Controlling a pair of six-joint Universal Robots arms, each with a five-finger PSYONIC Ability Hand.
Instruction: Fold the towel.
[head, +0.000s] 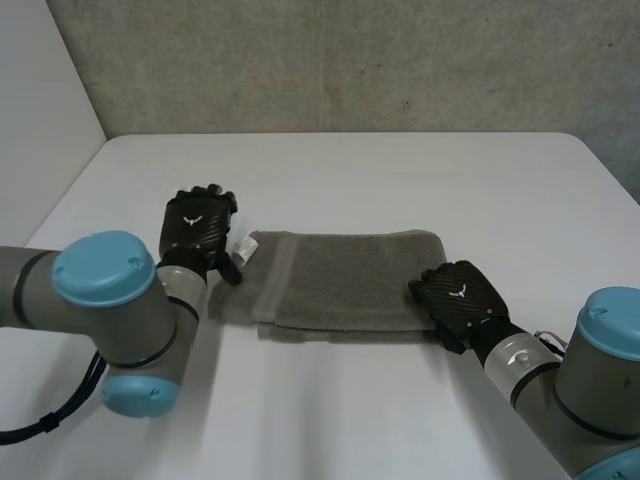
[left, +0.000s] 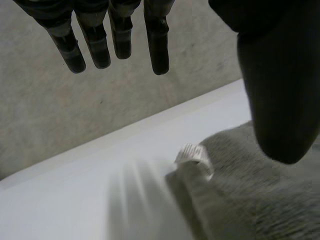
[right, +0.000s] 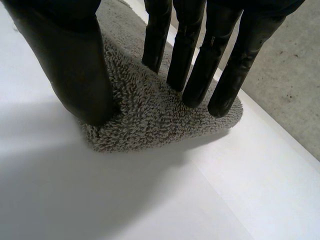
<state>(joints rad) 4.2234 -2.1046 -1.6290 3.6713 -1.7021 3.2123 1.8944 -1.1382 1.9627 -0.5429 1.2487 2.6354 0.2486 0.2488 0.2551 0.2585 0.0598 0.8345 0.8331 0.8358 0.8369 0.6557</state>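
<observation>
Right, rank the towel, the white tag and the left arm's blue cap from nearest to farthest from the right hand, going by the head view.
1. towel: its right end is pinched in the right hand.
2. white tag: at the towel's opposite end.
3. left arm's blue cap: beyond the tag, off the towel.

Soft diffuse light, bright white table (head: 400, 180), duller grey wall (head: 350, 60)

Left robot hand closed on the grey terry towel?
No: the left robot hand has its fingers straight and apart from its thumb, with the grey terry towel lying below, not pinched.
</observation>
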